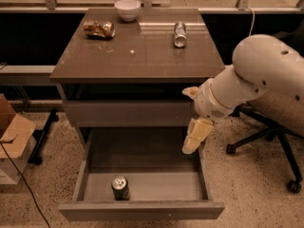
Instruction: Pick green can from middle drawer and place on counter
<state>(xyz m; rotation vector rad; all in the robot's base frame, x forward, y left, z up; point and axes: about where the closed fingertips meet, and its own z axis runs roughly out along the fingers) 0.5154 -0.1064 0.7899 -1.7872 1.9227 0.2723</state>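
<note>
The green can (120, 188) stands upright near the front of the open middle drawer (142, 186), left of its centre, silver top and pull tab showing. My gripper (194, 136) hangs from the white arm above the drawer's right rear corner, well up and to the right of the can, holding nothing. The counter (137, 51) is the glossy grey-brown cabinet top above.
On the counter lie a crumpled orange-gold can (99, 29) at back left, a plain silver can (179, 34) at back right and a white bowl (127, 9) at the rear edge. An office chair (275, 122) stands right of the cabinet; a cardboard box (12, 137) sits left.
</note>
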